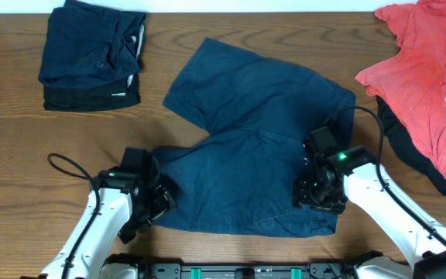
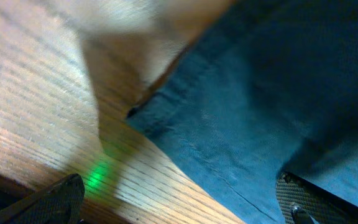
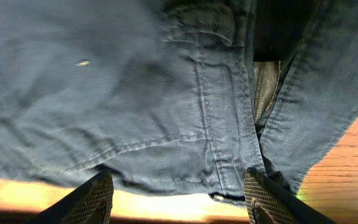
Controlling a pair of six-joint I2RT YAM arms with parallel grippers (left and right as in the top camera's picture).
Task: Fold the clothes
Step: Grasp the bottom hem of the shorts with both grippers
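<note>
Navy shorts (image 1: 254, 139) spread on table (image 1: 22, 139), folded pile (image 1: 91, 54) well apart

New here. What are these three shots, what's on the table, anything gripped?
Two robot arms with two-finger grippers at a wooden table. The wide shot is from a fixed camera above; the close-ups are from a camera on each wrist, fingers showing at the bottom. Navy shorts lie spread in the middle, a folded dark stack at back left, a red T-shirt partly over a black garment at right. The left gripper and right gripper are both open at the shorts' near edge; nothing is held.
</note>
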